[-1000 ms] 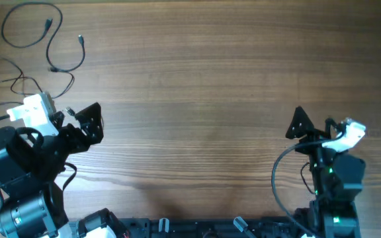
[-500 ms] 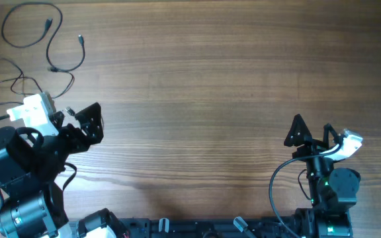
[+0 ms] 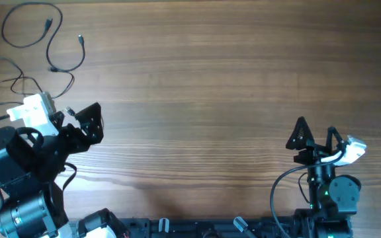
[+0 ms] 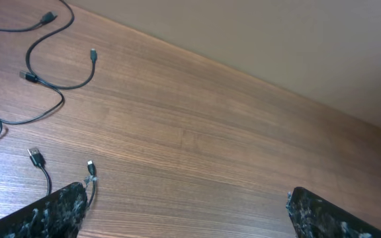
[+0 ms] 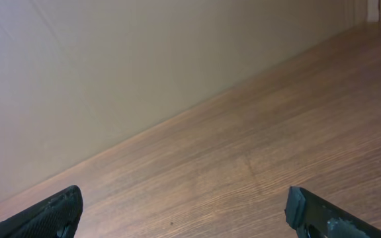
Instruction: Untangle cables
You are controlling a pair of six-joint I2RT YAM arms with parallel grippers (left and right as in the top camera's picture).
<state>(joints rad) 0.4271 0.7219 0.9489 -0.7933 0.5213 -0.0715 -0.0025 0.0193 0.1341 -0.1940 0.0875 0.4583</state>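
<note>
Several cables (image 3: pixel 51 69) lie loose at ten o'clock on the tabletop (image 3: pixel 197 79), ungrasped. The left end effector (image 4: pixel 187 215) and right end effector (image 5: pixel 184 208) gape empty. Seemingly between grasps, the left should next reach toward eleven o'clock.

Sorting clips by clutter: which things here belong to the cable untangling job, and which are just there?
Part of the job:
- thin black cables, lying loose at the far left of the table
- left gripper, open and empty
- right gripper, open and empty

Just there:
- wooden table
- thick wire on the right arm
</note>
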